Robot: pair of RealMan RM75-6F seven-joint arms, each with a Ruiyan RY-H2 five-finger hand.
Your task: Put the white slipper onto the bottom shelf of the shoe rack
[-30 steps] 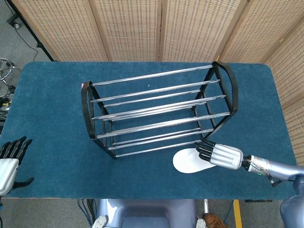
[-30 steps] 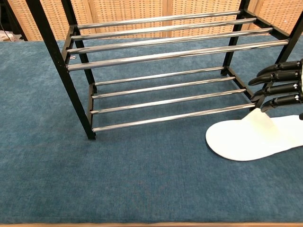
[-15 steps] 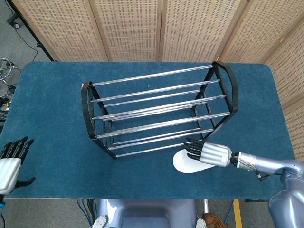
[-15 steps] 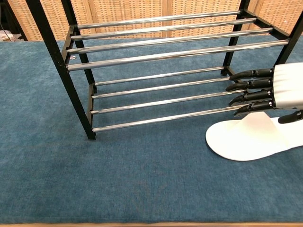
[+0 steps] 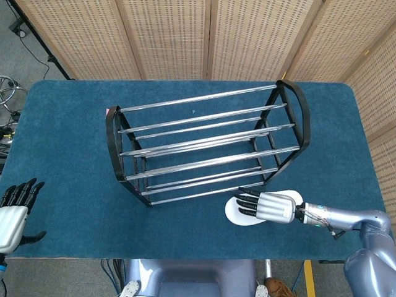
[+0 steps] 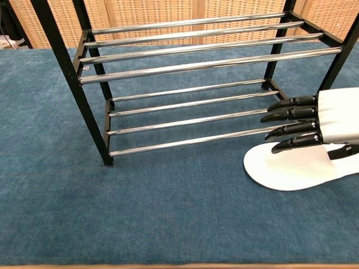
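Note:
The white slipper (image 5: 233, 214) lies flat on the blue table just in front of the right end of the black shoe rack (image 5: 204, 145). In the chest view its toe (image 6: 280, 174) points left, beside the rack's bottom shelf rails (image 6: 190, 120). My right hand (image 5: 269, 206) hovers palm down over the slipper's middle and strap, fingers (image 6: 289, 115) stretched out toward the left and apart. The thumb sits low near the strap; whether it touches is unclear. My left hand (image 5: 13, 213) rests open at the table's front left corner, far from everything.
The rack has chrome rails on two levels and black end frames (image 6: 67, 67). Blue carpet-like cloth (image 5: 68, 142) covers the table. Wicker screens (image 5: 185, 37) stand behind it.
My right hand has slid left and toward the table's front, coming over the slipper and covering more of it. The slipper and left hand have stayed put.

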